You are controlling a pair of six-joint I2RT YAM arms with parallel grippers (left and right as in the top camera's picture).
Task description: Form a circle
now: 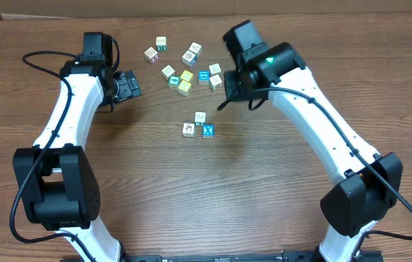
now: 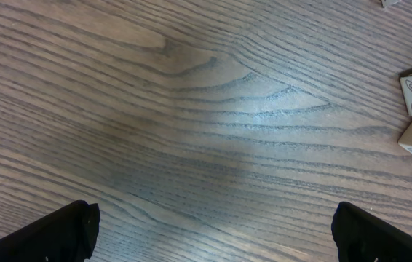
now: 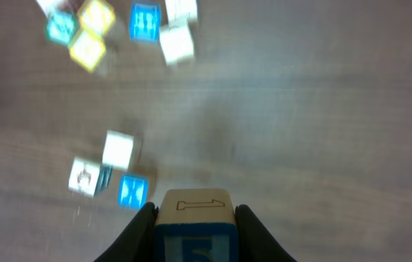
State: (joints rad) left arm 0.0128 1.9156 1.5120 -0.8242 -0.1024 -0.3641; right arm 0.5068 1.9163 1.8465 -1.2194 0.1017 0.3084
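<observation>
The right gripper (image 3: 194, 218) grips a small white-and-blue picture cube (image 3: 193, 207) just beyond the tight three-cube cluster (image 1: 200, 118), likely to close that ring. Well left of it, the left gripper (image 2: 213, 234) hangs wide, empty.

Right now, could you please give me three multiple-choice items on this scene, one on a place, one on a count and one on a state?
1. In the overhead view, where is the small cluster of cubes relative to the larger scatter?
A) below it
B) above it
C) to its left

2. How many cubes form that cluster?
A) two
B) three
C) five

3. What is the right end effector doing?
A) open and empty
B) shut on a cube
C) out of view

Answers:
1 A, the cluster lies under the scatter, apart from it.
2 B, two white-faced cubes and one blue-faced cube sit together.
3 B, the right wrist view shows the cube between its fingers.
</observation>
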